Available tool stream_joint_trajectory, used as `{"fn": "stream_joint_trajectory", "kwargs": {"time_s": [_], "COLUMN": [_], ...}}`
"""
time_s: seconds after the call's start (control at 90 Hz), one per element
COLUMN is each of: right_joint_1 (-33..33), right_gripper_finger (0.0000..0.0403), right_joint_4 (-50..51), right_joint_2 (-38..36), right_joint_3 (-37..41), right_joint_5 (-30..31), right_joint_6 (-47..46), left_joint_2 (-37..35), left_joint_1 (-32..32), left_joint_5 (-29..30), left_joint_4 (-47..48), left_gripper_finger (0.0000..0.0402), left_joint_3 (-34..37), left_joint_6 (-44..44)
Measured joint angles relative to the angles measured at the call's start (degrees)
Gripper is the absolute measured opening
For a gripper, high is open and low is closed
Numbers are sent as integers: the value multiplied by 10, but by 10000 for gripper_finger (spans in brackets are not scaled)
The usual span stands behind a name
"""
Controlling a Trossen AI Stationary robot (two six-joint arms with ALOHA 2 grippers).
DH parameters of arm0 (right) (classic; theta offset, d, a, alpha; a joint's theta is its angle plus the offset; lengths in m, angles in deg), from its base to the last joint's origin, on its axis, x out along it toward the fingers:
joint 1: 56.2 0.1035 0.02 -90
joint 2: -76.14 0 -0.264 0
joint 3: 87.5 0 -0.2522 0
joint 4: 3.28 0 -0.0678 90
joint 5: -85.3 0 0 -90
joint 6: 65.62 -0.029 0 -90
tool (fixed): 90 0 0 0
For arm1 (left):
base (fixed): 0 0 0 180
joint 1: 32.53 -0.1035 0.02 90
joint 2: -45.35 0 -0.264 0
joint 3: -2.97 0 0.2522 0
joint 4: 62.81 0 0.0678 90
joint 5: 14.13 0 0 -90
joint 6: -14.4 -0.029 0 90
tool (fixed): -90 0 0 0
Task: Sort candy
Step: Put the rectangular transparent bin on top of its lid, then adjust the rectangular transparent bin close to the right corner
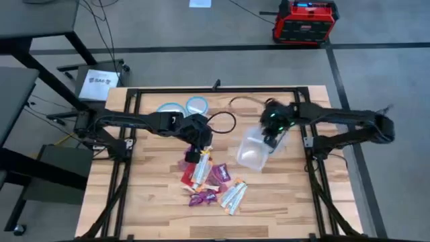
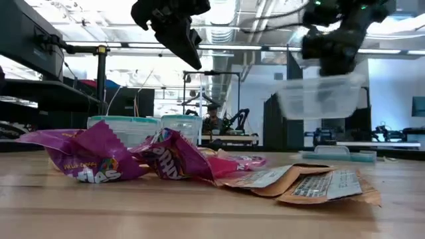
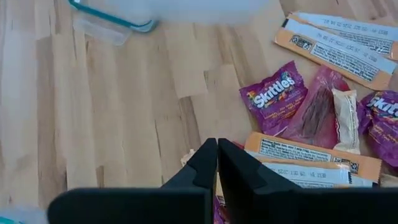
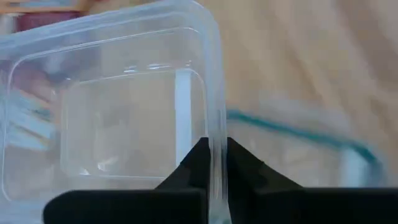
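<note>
The candy (image 1: 211, 178) lies in a loose pile on the wooden table: purple Skittles packets (image 3: 277, 93), orange-white bar wrappers (image 3: 339, 53) and red packets (image 1: 190, 163). In the low view the purple packets (image 2: 93, 159) and bar wrappers (image 2: 319, 184) lie flat on the tabletop. My left gripper (image 3: 217, 165) hovers shut above the pile's far left part, raised high (image 2: 189, 50), with nothing between its fingers. My right gripper (image 1: 272, 136) is shut on a clear plastic container (image 1: 252, 153) right of the pile. My right gripper pinches the clear container's rim and side wall (image 4: 216, 149), one finger inside the tub and one outside. The fingers come from above, pointing down. The container (image 2: 319, 96) hangs below them, lifted clear of the table and roughly level, open side up.
Two round blue-rimmed containers (image 1: 169, 107) (image 1: 197, 103) stand at the far middle of the table. A teal-rimmed lid (image 4: 298, 134) lies on the wood below the lifted tub. A black cable loop (image 1: 222, 123) hangs from my left arm. The near part of the table is bare wood.
</note>
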Motion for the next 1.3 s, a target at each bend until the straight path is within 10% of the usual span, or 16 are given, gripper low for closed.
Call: {"fn": "stream_joint_trajectory", "kwargs": {"time_s": [0.344, 0.811, 1.011, 1.3], "right_joint_1": [-185, -208, -94, 261], "right_gripper_finger": [11, 187, 203, 178], "right_joint_4": [13, 59, 42, -141], "right_joint_2": [-47, 4, -36, 33], "right_joint_3": [53, 3, -61, 10], "right_joint_5": [6, 18, -22, 40], "right_joint_6": [40, 57, -4, -168], "left_joint_2": [0, 0, 0, 0], "left_joint_1": [0, 2, 2, 2], "left_joint_5": [0, 0, 0, 0], "left_joint_4": [-6, -6, -6, -6], "left_gripper_finger": [0, 0, 0, 0], "left_joint_3": [0, 0, 0, 0], "left_joint_6": [-3, -7, -7, 3]}}
